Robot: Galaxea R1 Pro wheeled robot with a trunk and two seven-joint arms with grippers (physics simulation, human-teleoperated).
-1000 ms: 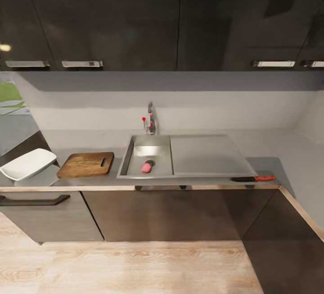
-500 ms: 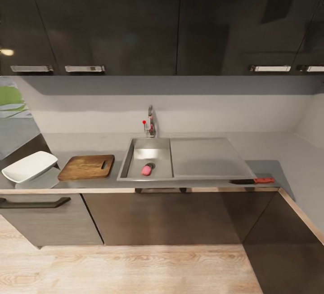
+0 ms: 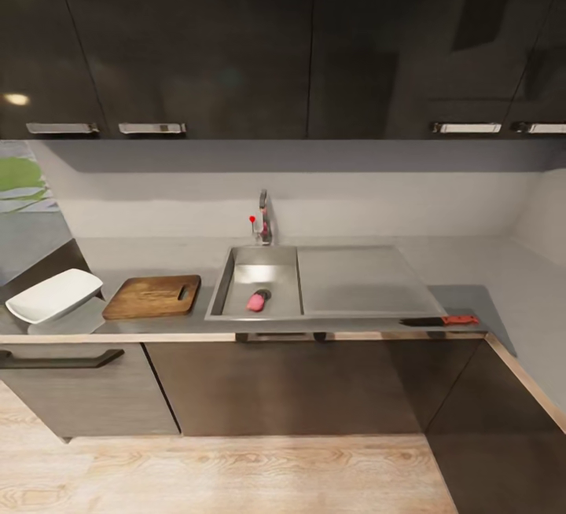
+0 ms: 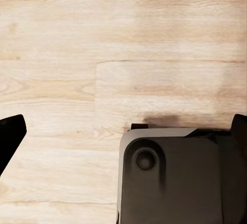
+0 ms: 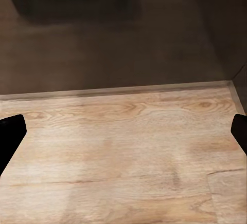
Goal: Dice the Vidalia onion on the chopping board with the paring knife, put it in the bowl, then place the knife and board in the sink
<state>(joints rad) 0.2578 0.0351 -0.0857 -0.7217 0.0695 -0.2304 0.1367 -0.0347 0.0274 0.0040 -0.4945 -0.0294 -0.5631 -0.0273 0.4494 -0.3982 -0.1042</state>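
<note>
Onion not yet picked, nothing started

Onion (image 3: 256,302), pinkish in this render, lies in the sink (image 3: 259,282) basin near the drain. Chopping board (image 3: 152,296) sits bare on the worktop (image 3: 464,295) just beside the sink; white bowl (image 3: 53,295) near the board's far side, tilted over the worktop corner, looks empty. Paring knife (image 3: 440,321) lies at the worktop's front edge, past the drainboard, well apart from the board. Left fingers (image 4: 10,139) and right fingers (image 5: 10,136) spread wide, holding nothing, over wood floor (image 5: 123,157); robot base (image 4: 175,178) below the left one. Every step is left: fetch, dice, bowl, then knife and board to the sink.
</note>
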